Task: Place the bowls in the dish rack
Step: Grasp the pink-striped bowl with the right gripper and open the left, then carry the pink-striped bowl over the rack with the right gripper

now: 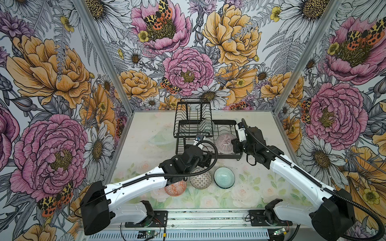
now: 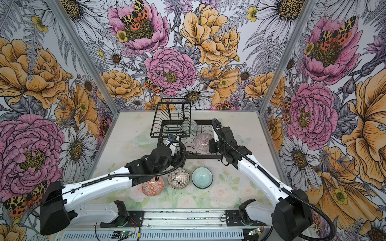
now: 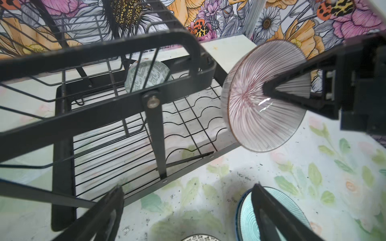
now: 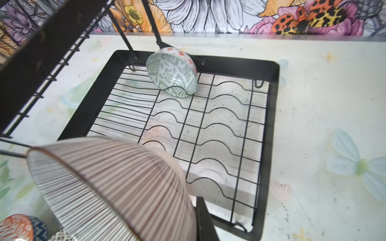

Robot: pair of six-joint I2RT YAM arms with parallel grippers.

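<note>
Floral-print table (image 1: 146, 127) inside flowered walls (image 1: 188, 62), with the dish rack (image 4: 272, 125) by its far edge.
My right end effector (image 3: 271, 91) pinches the pink ribbed bowl (image 1: 226, 143) over the rack's base; my left end effector (image 3: 188, 186) hangs spread; other bowls (image 1: 224, 177) rest mid-table.

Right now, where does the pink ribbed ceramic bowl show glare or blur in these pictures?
Left wrist view: the pink ribbed ceramic bowl is fairly sharp, with a white glare streak near its middle. Right wrist view: close to the lens, it looks soft. Both top views: small, faint highlight.
</note>
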